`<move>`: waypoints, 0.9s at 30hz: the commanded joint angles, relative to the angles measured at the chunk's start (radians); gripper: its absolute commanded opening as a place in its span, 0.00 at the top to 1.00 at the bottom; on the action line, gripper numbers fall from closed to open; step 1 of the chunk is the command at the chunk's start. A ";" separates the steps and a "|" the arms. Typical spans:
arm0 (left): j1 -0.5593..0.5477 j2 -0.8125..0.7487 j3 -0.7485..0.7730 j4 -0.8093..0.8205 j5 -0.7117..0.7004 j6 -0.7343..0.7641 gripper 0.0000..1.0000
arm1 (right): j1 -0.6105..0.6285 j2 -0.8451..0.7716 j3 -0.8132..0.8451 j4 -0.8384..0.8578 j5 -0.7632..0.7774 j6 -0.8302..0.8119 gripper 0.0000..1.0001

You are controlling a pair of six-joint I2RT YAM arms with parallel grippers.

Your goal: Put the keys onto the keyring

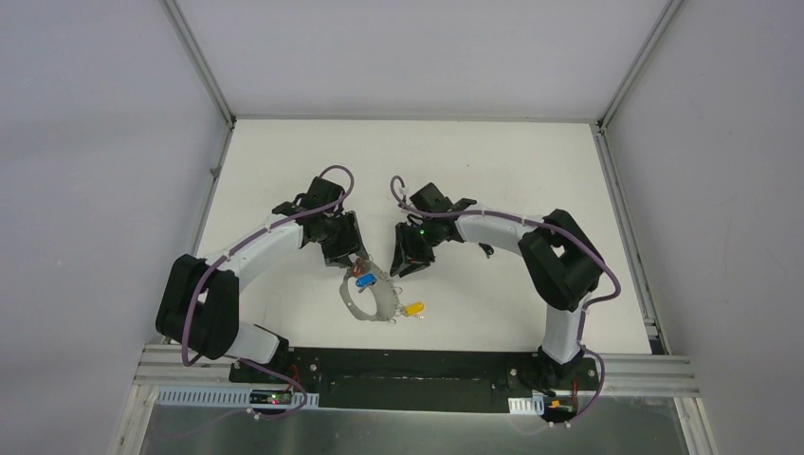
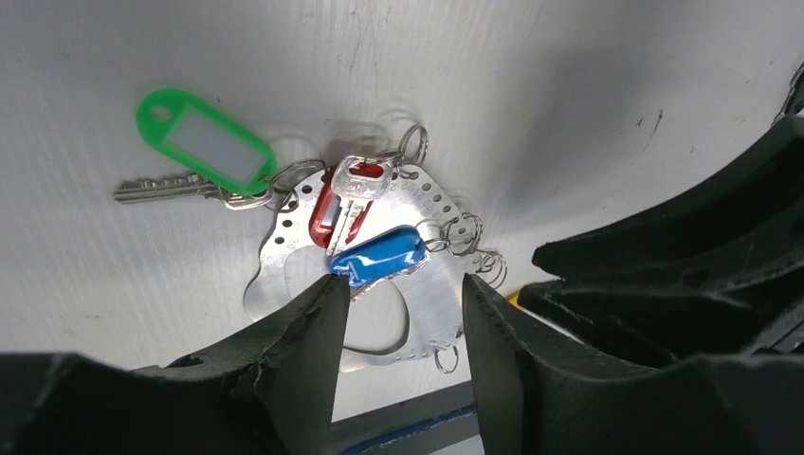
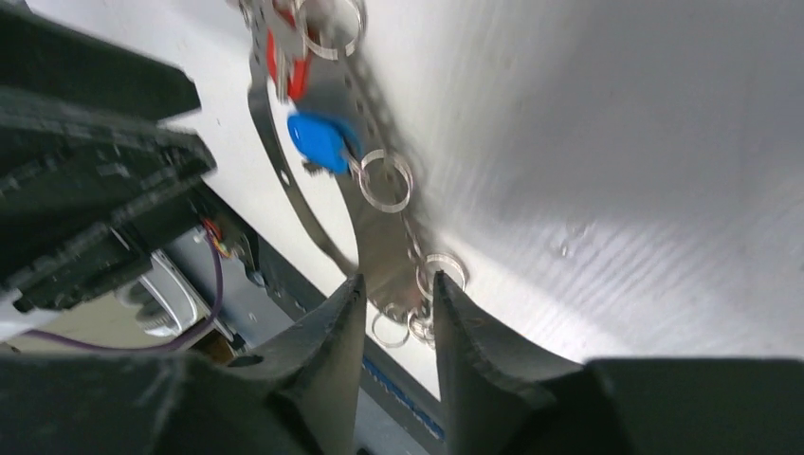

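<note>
Left gripper [image 2: 403,296] hangs over the keyring [image 2: 281,254] with its jaws about half apart and nothing between them. The ring's flat, silvery, hole-punched band shows through the gap at lower centre of the left wrist view. At upper left of that view lies a green tag [image 2: 204,137] with a plain key [image 2: 163,190] just below it, both reaching a small ring at the band's upper left edge. At centre a red tag [image 2: 325,216] rests on the band with a silvery key [image 2: 356,188] across it. A blue tag [image 2: 377,256] lies just below them, its lower end touching or just beside the finger [image 2: 322,308] on the left of the frame. Split rings [image 2: 465,232] line the band's right edge.

Seen from the top, the keyring lies at centre, just below both grippers, with a yellow tag [image 1: 413,308] at its lower right.

Right gripper [image 3: 396,284] sits at the bottom centre of its blurred wrist view, jaws drawn to a narrow gap. The band runs down from upper left into that gap, with a few split rings at its end between the fingertips. The jaws do not pinch the band yet.
</note>
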 commanded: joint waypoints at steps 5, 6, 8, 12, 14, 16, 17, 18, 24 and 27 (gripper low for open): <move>0.022 0.136 0.130 0.050 0.013 0.112 0.55 | -0.016 0.131 0.167 0.041 -0.054 -0.007 0.86; 0.024 0.159 0.145 0.050 0.013 0.120 0.55 | -0.016 0.145 0.176 0.050 -0.057 -0.001 0.88; 0.026 0.204 0.181 0.049 0.015 0.137 0.55 | -0.016 0.172 0.198 0.053 -0.056 0.003 0.91; 0.026 0.279 0.244 0.052 0.011 0.166 0.55 | -0.016 0.213 0.231 0.058 -0.062 0.009 0.95; 0.027 0.307 0.269 0.049 0.011 0.179 0.55 | -0.016 0.235 0.245 0.060 -0.062 0.009 0.97; 0.027 0.328 0.285 0.050 0.020 0.188 0.54 | -0.016 0.251 0.256 0.060 -0.063 0.007 0.98; 0.027 0.336 0.290 0.051 0.020 0.188 0.55 | -0.016 0.258 0.261 0.058 -0.063 0.009 0.98; 0.027 0.344 0.292 0.052 0.023 0.188 0.55 | -0.017 0.267 0.265 0.061 -0.063 0.009 1.00; 0.027 0.373 0.274 0.072 0.056 0.193 0.57 | -0.016 0.297 0.281 0.066 -0.072 0.019 1.00; 0.027 0.366 0.245 0.098 0.088 0.183 0.59 | -0.016 0.299 0.278 0.070 -0.075 0.025 1.00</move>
